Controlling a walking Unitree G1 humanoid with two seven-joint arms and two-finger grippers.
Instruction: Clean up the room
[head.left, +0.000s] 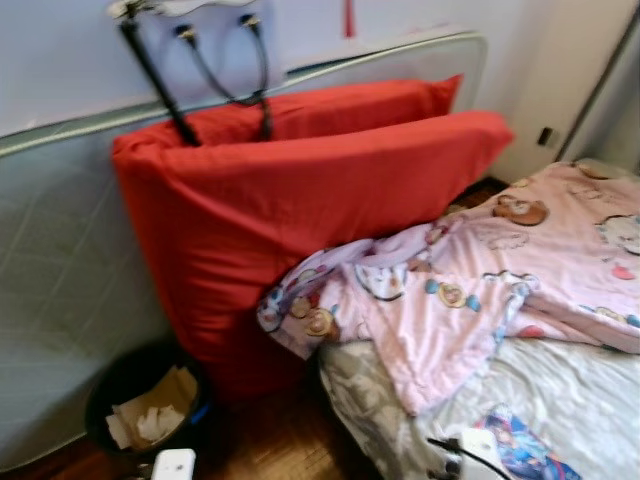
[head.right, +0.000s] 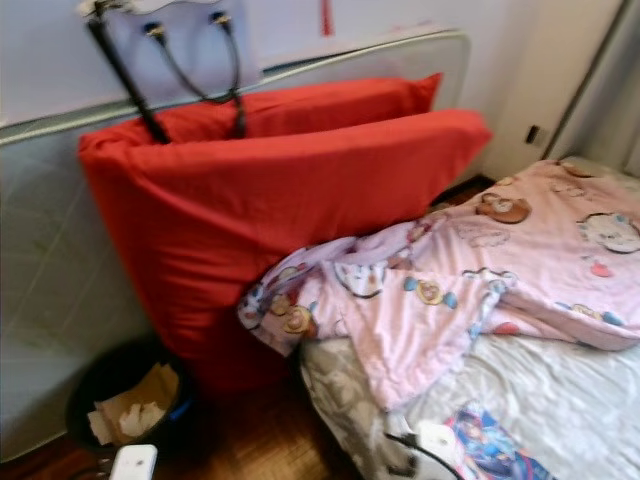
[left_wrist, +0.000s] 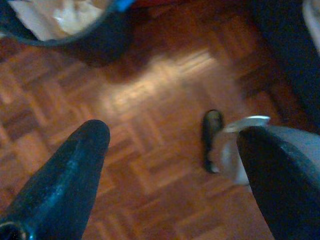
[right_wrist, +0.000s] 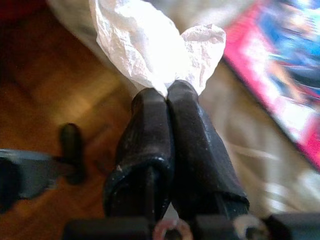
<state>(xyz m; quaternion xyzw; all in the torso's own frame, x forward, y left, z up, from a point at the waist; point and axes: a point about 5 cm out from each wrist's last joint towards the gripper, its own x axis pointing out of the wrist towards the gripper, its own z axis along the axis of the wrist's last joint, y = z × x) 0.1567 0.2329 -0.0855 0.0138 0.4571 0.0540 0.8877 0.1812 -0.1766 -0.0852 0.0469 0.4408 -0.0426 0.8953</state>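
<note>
White crumpled tissue (right_wrist: 150, 47) sticks out from the tips of my right gripper (right_wrist: 167, 92), whose two black fingers (right_wrist: 192, 145) are pressed together with no gap, clamped on the paper. Below it in the right wrist view lie the pale bed (right_wrist: 260, 150) edge and a bright printed cloth (right_wrist: 285, 65) on it, with wooden floor (right_wrist: 65, 100) to the side.

My left gripper (left_wrist: 170, 145) hangs over the parquet floor with its fingers (left_wrist: 65, 180) spread wide and nothing between them. Near it on the floor lies a small dark object (left_wrist: 212, 137) I cannot identify.

Ahead, a black bin (head.left: 135, 395) with crumpled paper (head.left: 150, 415) in it stands on the floor, just beside a big red cushion (head.left: 300, 210) that leans on an upright grey mattress (head.left: 60, 260). A pink blanket (head.left: 480, 285) with cartoon prints is heaped on the bed and touches the cushion. A bag (head.left: 200, 40) with dark handles hangs above the cushion.
</note>
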